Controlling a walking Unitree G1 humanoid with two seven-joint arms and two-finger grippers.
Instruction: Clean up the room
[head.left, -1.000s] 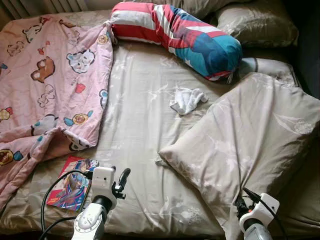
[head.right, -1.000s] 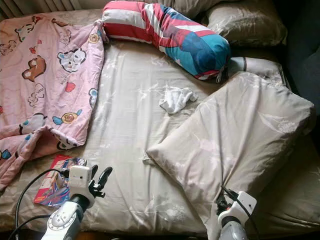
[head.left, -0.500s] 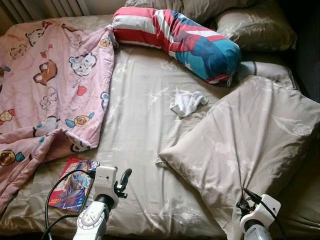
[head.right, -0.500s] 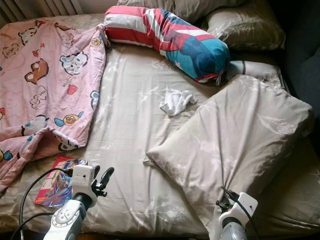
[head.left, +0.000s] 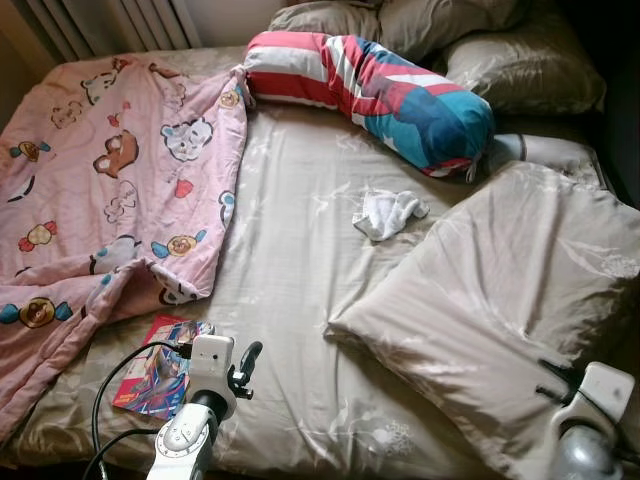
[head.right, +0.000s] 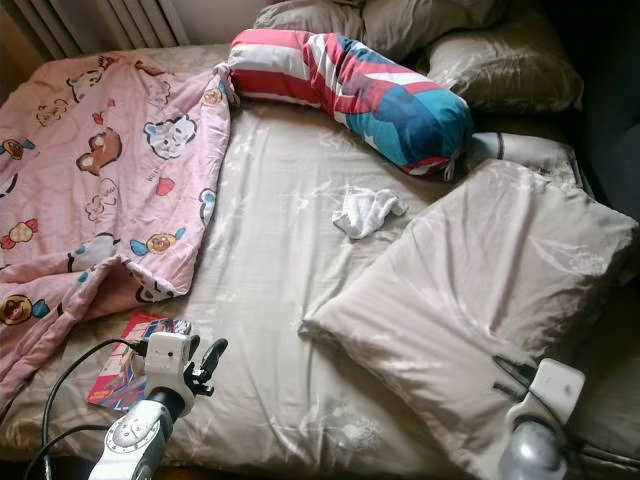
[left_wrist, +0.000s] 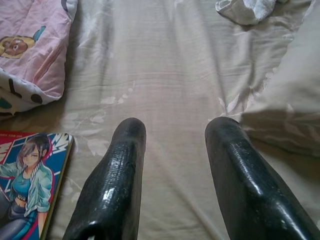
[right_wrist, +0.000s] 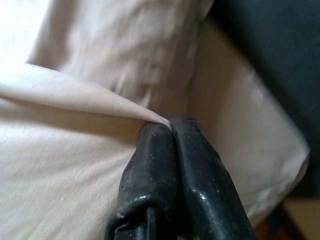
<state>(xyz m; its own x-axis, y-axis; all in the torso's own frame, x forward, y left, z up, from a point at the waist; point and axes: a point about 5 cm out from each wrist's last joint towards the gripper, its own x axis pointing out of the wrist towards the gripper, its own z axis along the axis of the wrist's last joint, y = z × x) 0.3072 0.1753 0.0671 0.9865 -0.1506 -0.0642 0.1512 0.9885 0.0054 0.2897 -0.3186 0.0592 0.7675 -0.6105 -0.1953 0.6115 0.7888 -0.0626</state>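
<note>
Now the right gripper (right_wrist: 167, 130) has swung out rightward, jaws pinching the big pillow (head.left: 500, 290) on the bed (head.left: 290, 230). Left gripper (left_wrist: 175, 145) hovers open. That thin pinch might slip.

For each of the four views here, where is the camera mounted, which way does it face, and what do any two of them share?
Left eye view: on the head, looking down at the beige bed sheet; both white arms show at the bottom edge.
Right eye view: its stereo twin, same bed, slightly shifted.
Left wrist view: along the open left gripper, above the sheet beside the colourful comic book.
Right wrist view: along the right gripper, shut on a fold of the large beige pillow.
Shared: the small white crumpled cloth appears in the head views and the left wrist view.
</note>
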